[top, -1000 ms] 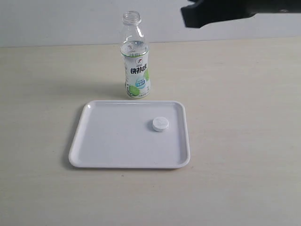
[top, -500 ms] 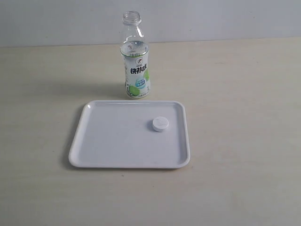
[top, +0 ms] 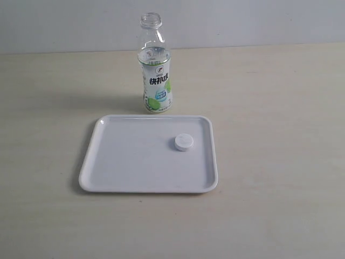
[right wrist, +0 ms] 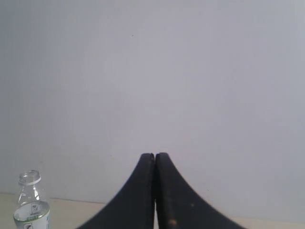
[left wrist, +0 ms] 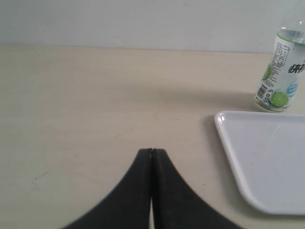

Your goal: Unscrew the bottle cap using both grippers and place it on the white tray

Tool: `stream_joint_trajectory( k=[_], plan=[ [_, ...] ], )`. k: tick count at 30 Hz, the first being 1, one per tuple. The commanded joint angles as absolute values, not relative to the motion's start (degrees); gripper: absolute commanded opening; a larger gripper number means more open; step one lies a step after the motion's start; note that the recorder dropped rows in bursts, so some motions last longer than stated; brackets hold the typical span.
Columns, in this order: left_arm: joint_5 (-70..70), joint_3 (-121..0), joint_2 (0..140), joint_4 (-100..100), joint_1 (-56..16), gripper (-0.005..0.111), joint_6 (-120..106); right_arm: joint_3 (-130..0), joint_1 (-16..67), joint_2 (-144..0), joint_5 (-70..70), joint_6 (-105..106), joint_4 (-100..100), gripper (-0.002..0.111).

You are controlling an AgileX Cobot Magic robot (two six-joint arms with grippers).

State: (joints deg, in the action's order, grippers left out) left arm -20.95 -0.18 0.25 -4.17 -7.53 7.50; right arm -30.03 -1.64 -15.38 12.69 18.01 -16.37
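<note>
The bottle [top: 156, 67] stands upright and uncapped just behind the white tray [top: 124, 162]. On the tray's right half lies the bottle cap [top: 184, 142]. Neither arm shows in the exterior view. In the left wrist view my left gripper [left wrist: 151, 151] is shut with nothing in it, over bare table to the left of the tray [left wrist: 267, 162], with the bottle [left wrist: 282, 71] beyond it. My right gripper [right wrist: 155, 155] is shut on nothing, raised and facing the wall, with the bottle [right wrist: 31, 200] low in that view.
The light wooden table [top: 269, 108] spreads all round the tray. A pale grey wall [top: 242, 21] runs along its far edge.
One second ago a black arm end showed at the top right of the exterior view; it left the frame by half a second ago. Bottle, cap and tray have not moved.
</note>
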Motion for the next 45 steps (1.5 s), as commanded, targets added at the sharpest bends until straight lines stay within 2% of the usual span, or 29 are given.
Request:
stream_joint_trajectory(
  k=[1,13,20,27,37,45],
  plan=[
    [-20.47,0.00,0.00,-3.93,-7.30,0.000,7.69,-29.60,-2.05,-15.28,12.07,17.82,-15.56,0.000],
    [-20.47,0.00,0.00,-3.93,-7.30,0.000,7.69,-28.95,-2.05,-13.68,19.69,16.87,-10.74,0.000],
    [-20.47,0.00,0.00,-3.93,-7.30,0.000,7.69,-28.95,-2.05,-6.08,23.17,-0.94,3.16,0.000],
    [-20.47,0.00,0.00,-3.93,-7.30,0.000,7.69,-28.24,-2.05,-0.30,24.11,-3.17,6.13,0.000],
    [-20.47,0.00,0.00,-3.93,-7.30,0.000,7.69,-18.88,-2.05,0.00,16.06,-7.12,6.24,0.000],
    [-20.47,0.00,0.00,-3.93,-7.30,0.000,7.69,-8.41,-2.05,0.00,15.77,-7.12,9.19,0.000]
  ],
)
